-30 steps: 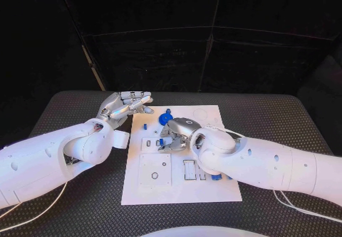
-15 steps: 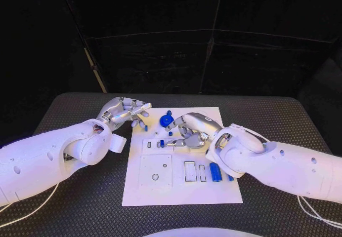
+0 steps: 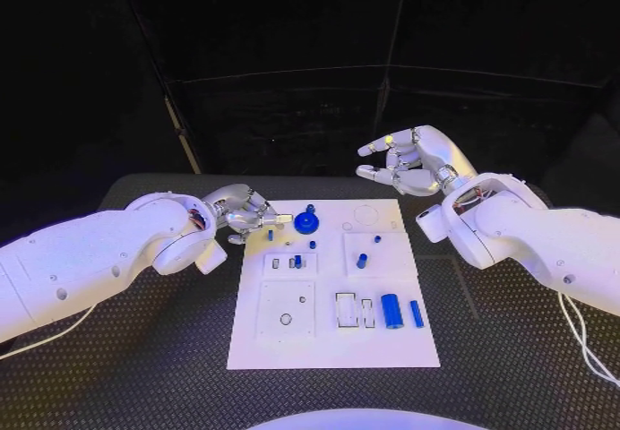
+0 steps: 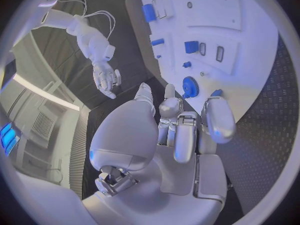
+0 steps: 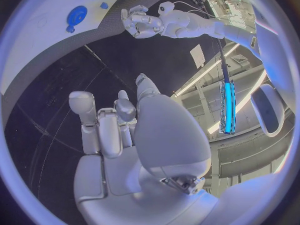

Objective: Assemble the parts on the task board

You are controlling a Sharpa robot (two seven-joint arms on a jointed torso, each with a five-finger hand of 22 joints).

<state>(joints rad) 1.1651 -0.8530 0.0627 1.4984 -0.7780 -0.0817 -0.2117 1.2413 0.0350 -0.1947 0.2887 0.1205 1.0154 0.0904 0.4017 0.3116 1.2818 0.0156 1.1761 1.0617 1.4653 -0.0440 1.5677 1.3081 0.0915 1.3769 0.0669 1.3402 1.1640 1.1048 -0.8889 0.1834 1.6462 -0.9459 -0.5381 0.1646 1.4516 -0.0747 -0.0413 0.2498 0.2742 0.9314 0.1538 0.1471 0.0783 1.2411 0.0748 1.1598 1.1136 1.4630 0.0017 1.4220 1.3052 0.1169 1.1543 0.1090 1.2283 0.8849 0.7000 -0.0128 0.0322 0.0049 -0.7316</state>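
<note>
The white task board (image 3: 323, 349) lies mid-table. A blue gear (image 3: 306, 221) sits near its far edge, with small blue pegs (image 3: 362, 261) standing in sockets and two blue cylinders (image 3: 391, 311) lying near its right side. My left hand (image 3: 245, 215) hovers at the board's far left corner, beside the gear (image 4: 190, 86), fingers curled in with nothing visible in them. A small peg (image 3: 269, 235) stands just in front of it. My right hand (image 3: 407, 161) is raised above the table beyond the board's far right corner, fingers apart and empty (image 4: 106, 77).
Textured black table (image 3: 517, 358) surrounds the board on all sides. Two white rectangular plates (image 3: 284, 309) with slots sit on the board's left half. My left arm (image 3: 104, 260) lies along the table's left side.
My right hand has lifted off the board's middle and swung up to the far right, uncovering pegs there. My left hand has dropped slightly toward the board's corner.
</note>
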